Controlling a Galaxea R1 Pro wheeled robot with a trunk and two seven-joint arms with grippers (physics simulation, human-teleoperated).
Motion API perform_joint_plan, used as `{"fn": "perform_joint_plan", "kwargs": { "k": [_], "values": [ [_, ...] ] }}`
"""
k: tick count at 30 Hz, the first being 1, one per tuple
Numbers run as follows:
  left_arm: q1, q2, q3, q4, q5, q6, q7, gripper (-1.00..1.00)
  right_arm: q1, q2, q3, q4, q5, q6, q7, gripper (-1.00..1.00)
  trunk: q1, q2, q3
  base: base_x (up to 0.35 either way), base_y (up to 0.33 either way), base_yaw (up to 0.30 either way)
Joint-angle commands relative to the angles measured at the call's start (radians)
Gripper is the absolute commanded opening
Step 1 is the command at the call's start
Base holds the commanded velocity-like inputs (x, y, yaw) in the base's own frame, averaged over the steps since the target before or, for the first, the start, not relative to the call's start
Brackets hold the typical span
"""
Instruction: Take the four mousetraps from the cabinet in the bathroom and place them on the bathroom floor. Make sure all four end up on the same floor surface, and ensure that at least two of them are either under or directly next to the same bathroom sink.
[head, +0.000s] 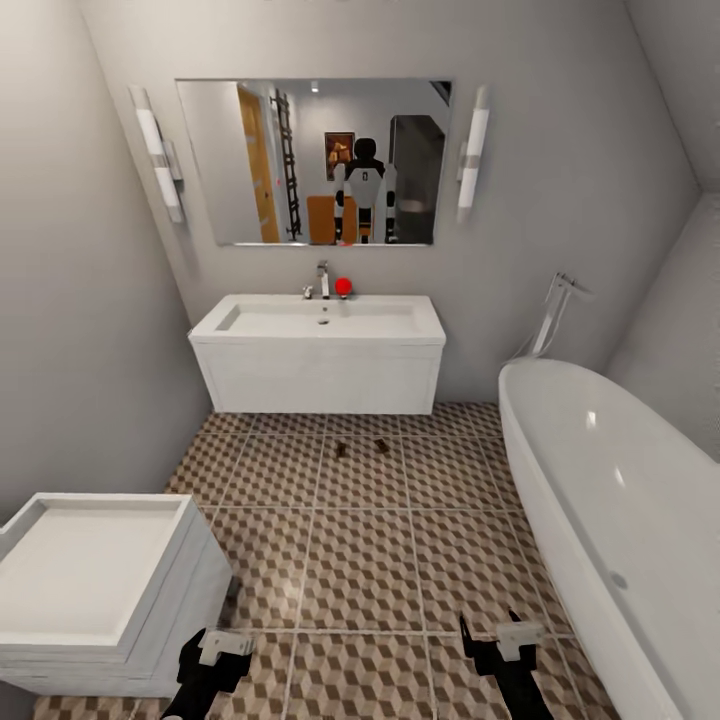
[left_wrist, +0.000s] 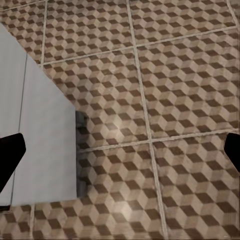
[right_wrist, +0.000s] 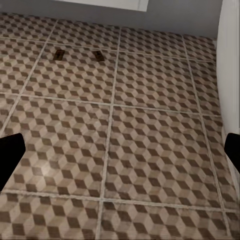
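Observation:
Two mousetraps lie flat on the bathroom floor (head: 370, 560) just in front of the wall-hung sink (head: 318, 322), a short way apart: one mousetrap (head: 342, 450) to the left, the other mousetrap (head: 382, 446) to the right. The right wrist view shows them too, as the left mousetrap (right_wrist: 59, 54) and the right mousetrap (right_wrist: 99, 55), far ahead of the fingers. My left gripper (head: 218, 642) and right gripper (head: 495, 640) hang low near me, both open and empty. The left gripper (left_wrist: 120, 150) and right gripper (right_wrist: 120, 150) show bare tiles between their fingertips. The cabinet is under the sink.
A white box-like unit (head: 95, 590) stands close at my left, its side (left_wrist: 40, 140) beside the left gripper. A long white bathtub (head: 620, 500) runs along the right. A small red object (head: 343, 287) sits by the tap. Patterned tiles stretch between me and the sink.

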Motion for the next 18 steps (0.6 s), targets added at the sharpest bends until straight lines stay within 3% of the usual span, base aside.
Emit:
{"fn": "perform_joint_plan", "kwargs": {
  "k": [1,8,18],
  "values": [
    [-0.001,-0.001,-0.008,0.003,0.003,-0.005,0.004,1.00,-0.001,0.000,0.004,0.001,0.007,-0.002,-0.008,1.00,0.000,-0.002,-0.002,-0.336,0.000,0.000],
    [-0.001,-0.001,-0.008,0.003,0.003,-0.005,0.004,1.00,-0.001,0.000,0.004,0.001,0.007,-0.002,-0.008,1.00,0.000,-0.002,-0.002,-0.280,0.000,0.025],
    [-0.001,-0.001,-0.008,0.003,0.003,-0.005,0.004,1.00,-0.001,0.000,0.004,0.001,0.007,-0.002,-0.008,1.00,0.000,-0.002,-0.002,-0.051,0.000,0.183]
  ]
}}
